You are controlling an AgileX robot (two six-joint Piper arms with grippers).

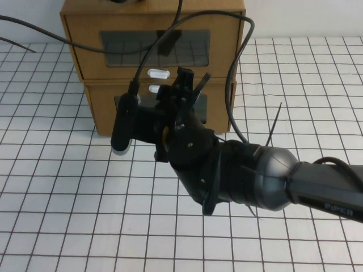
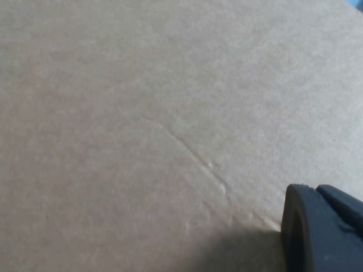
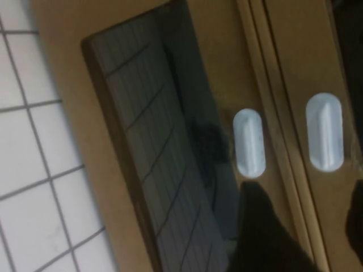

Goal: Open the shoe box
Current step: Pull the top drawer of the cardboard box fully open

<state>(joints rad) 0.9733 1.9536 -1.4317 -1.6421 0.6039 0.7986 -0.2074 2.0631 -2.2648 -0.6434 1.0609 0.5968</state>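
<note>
While left end effector sits close to cardboard (state unclear), right end effector gapes wide before handle of shoe box.

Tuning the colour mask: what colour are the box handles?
Pale translucent white, on the brown box. The handles show best in the right wrist view.

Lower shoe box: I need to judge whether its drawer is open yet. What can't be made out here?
Lower shoe box, high view: the right arm hides most of its front, so any drawer gap is unseen.
Right gripper, open before the white tabs: right wrist view's edge cuts its fingers off.
Left gripper, left wrist view: only a tip against bare cardboard; which box is unclear.
</note>
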